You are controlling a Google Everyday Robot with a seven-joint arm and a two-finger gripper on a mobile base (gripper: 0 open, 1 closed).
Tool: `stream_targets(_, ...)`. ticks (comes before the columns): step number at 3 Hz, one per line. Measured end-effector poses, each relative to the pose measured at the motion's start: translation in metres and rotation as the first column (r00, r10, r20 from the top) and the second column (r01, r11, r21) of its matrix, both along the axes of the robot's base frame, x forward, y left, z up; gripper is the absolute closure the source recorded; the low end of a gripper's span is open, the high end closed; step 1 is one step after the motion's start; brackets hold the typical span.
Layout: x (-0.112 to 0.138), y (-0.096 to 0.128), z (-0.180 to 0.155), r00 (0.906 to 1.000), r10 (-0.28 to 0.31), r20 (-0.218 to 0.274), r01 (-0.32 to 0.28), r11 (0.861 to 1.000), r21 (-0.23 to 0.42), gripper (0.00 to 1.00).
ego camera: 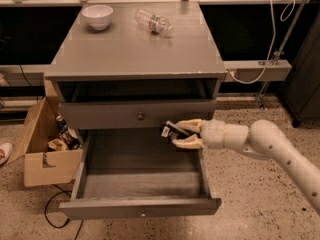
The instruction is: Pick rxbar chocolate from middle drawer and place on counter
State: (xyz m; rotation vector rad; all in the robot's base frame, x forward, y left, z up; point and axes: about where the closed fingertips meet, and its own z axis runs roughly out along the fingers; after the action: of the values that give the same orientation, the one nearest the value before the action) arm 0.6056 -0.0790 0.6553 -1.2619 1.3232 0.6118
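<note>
The middle drawer (140,184) is pulled open below the grey cabinet, and its inside looks bare. My gripper (184,134) reaches in from the right, above the drawer's back right part. It is shut on the rxbar chocolate (171,130), a small black bar with white print that sticks out to the left between the fingers, held above the drawer floor. The counter (135,49) is the cabinet's flat grey top, above the gripper.
A white bowl (97,16) and a clear plastic bottle (154,21) lie at the back of the counter. A shut drawer (137,115) sits just above the open one. An open cardboard box (45,146) with clutter stands on the floor at left.
</note>
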Motion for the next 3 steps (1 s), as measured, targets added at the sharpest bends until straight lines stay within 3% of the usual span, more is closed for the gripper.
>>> stream_targets(1,-0.011,-0.022,0.063,0.9956,-0.003,0.094,0.005,1.000,-0.019,1.00)
stream_targets(2,0.006,-0.050,0.136,0.9864,-0.057,0.154,0.076,0.990,-0.116,1.00)
stream_targets(3,0.006,-0.050,0.136,0.9864,-0.057,0.154,0.075,0.990,-0.116,1.00)
